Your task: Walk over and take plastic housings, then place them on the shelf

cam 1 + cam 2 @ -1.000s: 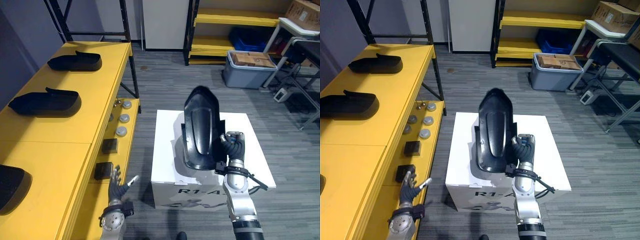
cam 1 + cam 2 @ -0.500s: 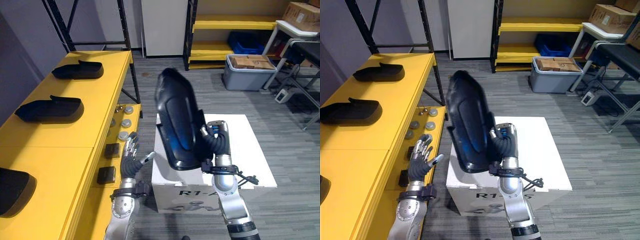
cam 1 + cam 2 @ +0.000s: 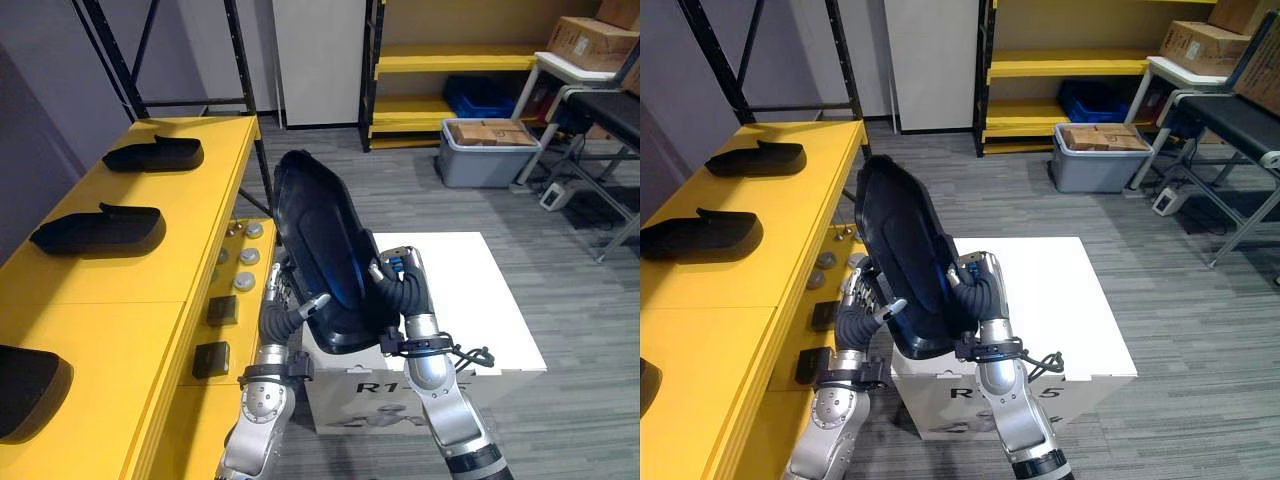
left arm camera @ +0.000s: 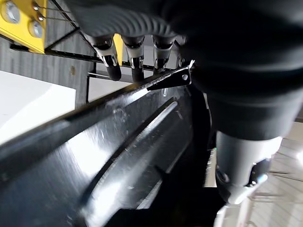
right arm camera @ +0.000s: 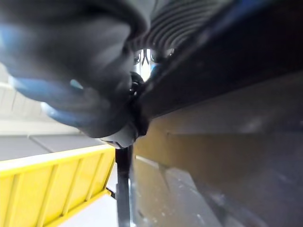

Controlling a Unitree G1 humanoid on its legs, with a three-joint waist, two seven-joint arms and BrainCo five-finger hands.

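Grey striped carpet floor [image 3: 330, 180] all round, viewed from above. Right hand [image 3: 402, 298]: closed on the lower right rim of a black housing [image 3: 325, 240], fingers wrapped over the edge, dark ribbed cover turned outward. Left hand [image 3: 278, 322]: laid against the opposite rim of the housing, fingers [image 4: 112, 66] straight with dark tips on the edge, thumb resting across the front face. Housing: clear of every surface, carried upright between both hands, narrow end uppermost, leaning toward the robot's left. Directly below and behind the housing: white box [image 3: 480, 300] standing on the floor. Just beside the box, on the robot's left: yellow shelf [image 3: 130, 280] bearing three other housings [image 3: 95, 228], each lying flat, set in a row from near to far and well apart. Between shelf top and box, on a lower yellow ledge [image 3: 205, 400]: several round metal discs [image 3: 247, 258] and two black blocks [image 3: 222, 308]. Farther back on the floor: grey bin [image 3: 485, 160] loaded with cardboard, near a yellow rack [image 3: 450, 62] against the far wall.
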